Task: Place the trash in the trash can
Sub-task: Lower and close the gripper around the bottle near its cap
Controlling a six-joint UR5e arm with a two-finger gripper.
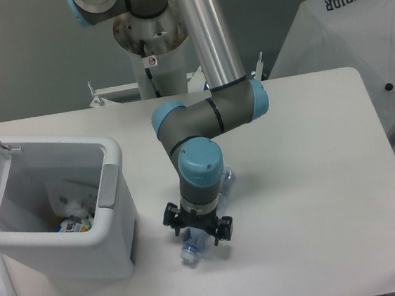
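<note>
Step in hand: grasping the bottle [194, 249]. Gripper [198, 231] sits low, directly over it; the capped end pokes out just below and left of the gripper, the other end shows up and right behind the wrist. Fingers show on either side of the bottle, so the jaws are still apart, not clamped on it. Trash can [114, 199] stands to the gripper's left, lid up, clear wrapping and a printed package already inside. Next move needs a confirmed grip, then lift clear of the rim and carry left.
</note>
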